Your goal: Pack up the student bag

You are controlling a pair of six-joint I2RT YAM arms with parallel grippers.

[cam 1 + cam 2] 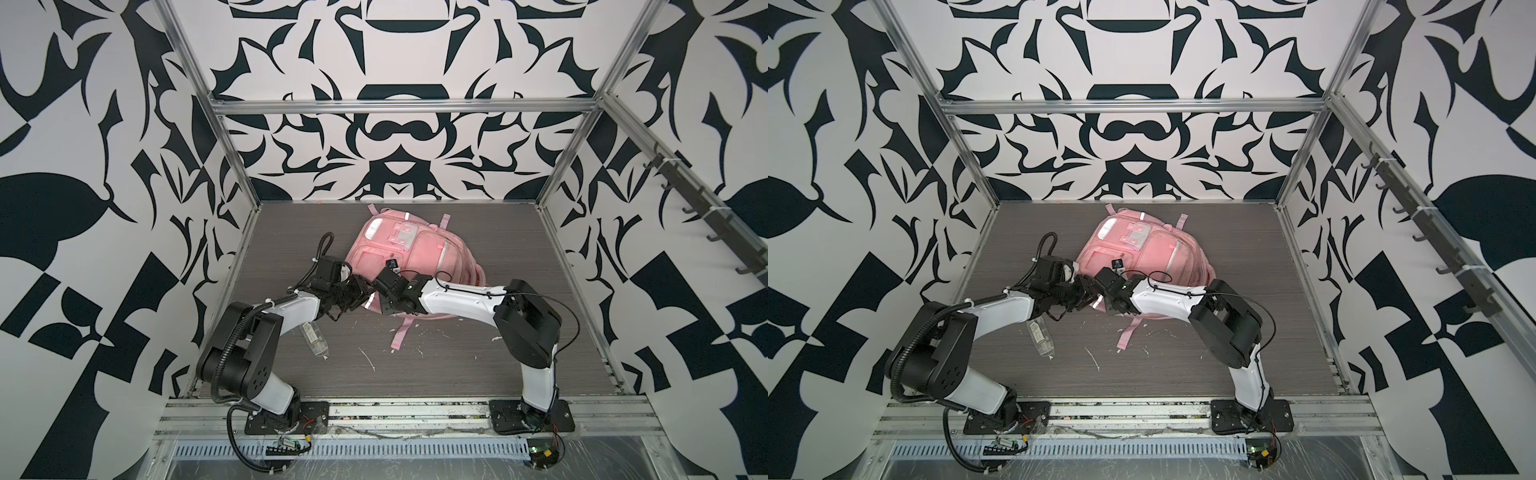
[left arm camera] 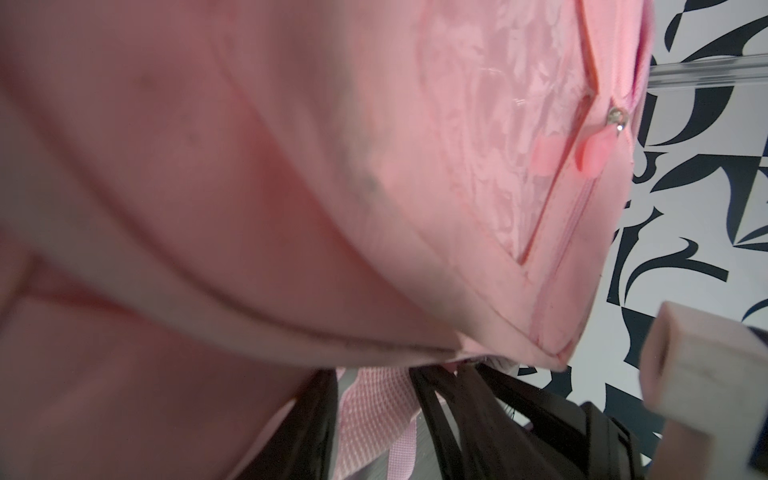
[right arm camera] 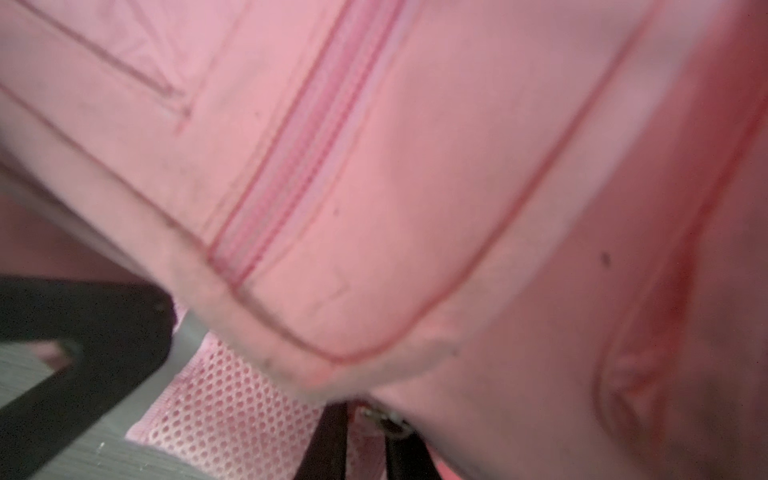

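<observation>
Grey table (image 1: 457, 365), student bag (image 1: 415, 249) against right gripper (image 3: 365, 419)

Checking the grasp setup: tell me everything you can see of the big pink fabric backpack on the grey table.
The soft pink fabric backpack lies slumped, front up, on the grey wood-grain table, toward the back. Its front shows zipped pockets, silver reflective strips and a clear plastic patch. The pocket zips seen in the wrist views look closed. A pink webbing strap trails toward the near side. The left gripper and right gripper are against its near edge; whether either grips it is unclear.
</observation>
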